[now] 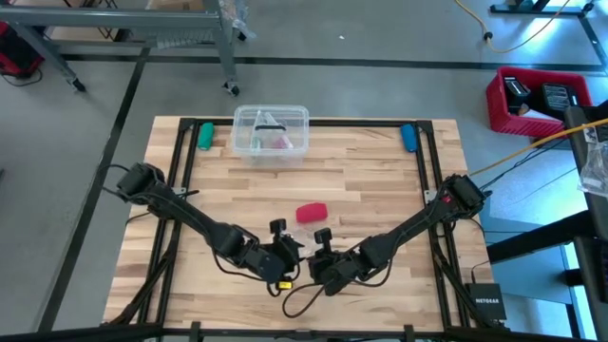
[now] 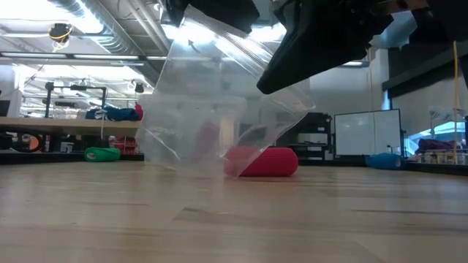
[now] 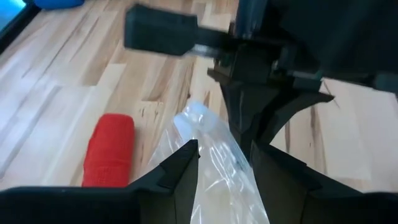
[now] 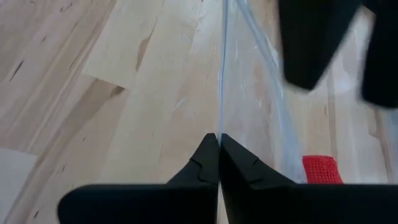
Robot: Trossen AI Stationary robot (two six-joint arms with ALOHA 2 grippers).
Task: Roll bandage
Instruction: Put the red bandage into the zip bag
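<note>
So both claws are bunched together near the front middle of the surface (image 1: 380, 171), and the thing between them is a clear plastic bag (image 2: 219, 95), not the bandage. The right claw (image 4: 219, 155) is pinched fully shut on one thin edge of that bag; you can see the film running straight out from between its closed tips. The left claw (image 3: 224, 168) has its fingers parted with the bag's crumpled end sitting in the gap; whether it's really gripping or just straddling it, I can't tell. The bag hangs off the surface, held up from above in the low view. Now the bit that matters: the bandage (image 1: 312, 212) is a little red roll lying on the bare wood just beyond the claws, toward the far side where the clear box (image 1: 271, 131) sits, and free of both claws. From above it sits roughly between the two claws, close to both, maybe a hair toward the left one. Its long axis runs mostly across the surface, a bit tilted. It already looks rolled up, so my guess is the rolling's basically done and it's bagging time. Whichever claw goes for it needs to reach away from the robot and come at the roll across its short side, while the other keeps the bag mouth up.
</note>
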